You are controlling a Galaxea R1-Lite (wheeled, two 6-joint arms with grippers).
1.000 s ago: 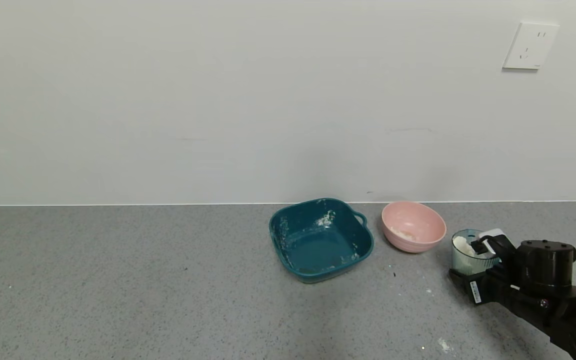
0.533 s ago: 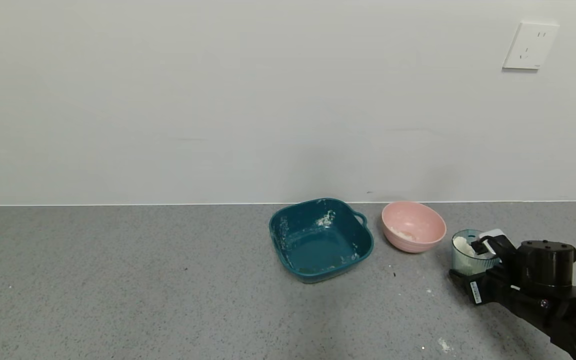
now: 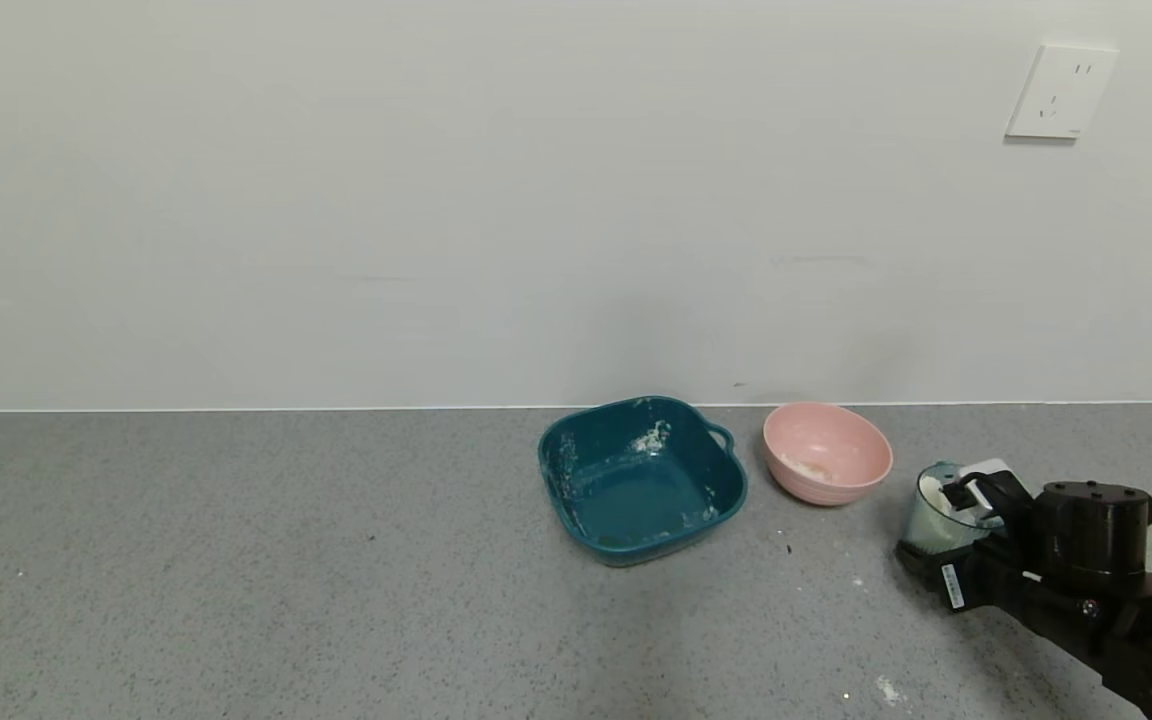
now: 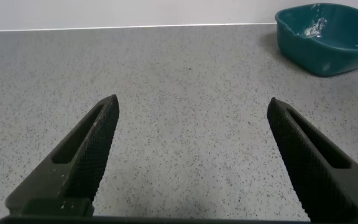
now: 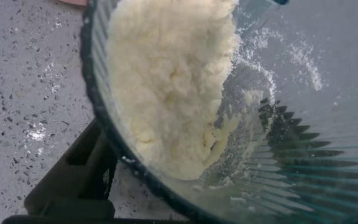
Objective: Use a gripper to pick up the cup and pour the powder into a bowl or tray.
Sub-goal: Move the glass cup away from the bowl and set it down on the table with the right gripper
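Note:
My right gripper [image 3: 939, 530] is open around the ribbed pale blue-green cup [image 3: 931, 520] at the right of the grey counter. The cup leans away from the pink bowl [image 3: 826, 465], which stands a short way to its left and holds a little white powder [image 3: 804, 467]. In the right wrist view the cup [image 5: 303, 168] fills the picture, with clumpy white powder [image 5: 166, 81] piled against its left side and one black finger [image 5: 73, 180] beside it. My left gripper [image 4: 192, 102] is open and empty over bare counter; it is out of the head view.
A dark teal square handled dish [image 3: 641, 480] with powder smears stands left of the bowl; it also shows in the left wrist view [image 4: 325, 37]. Specks of spilled powder [image 3: 886, 688] lie on the counter near my right arm. The wall runs close behind the dishes.
The cup in my right gripper has tipped from upright to leaning away from the pink bowl. The bowl and the dish have not moved.

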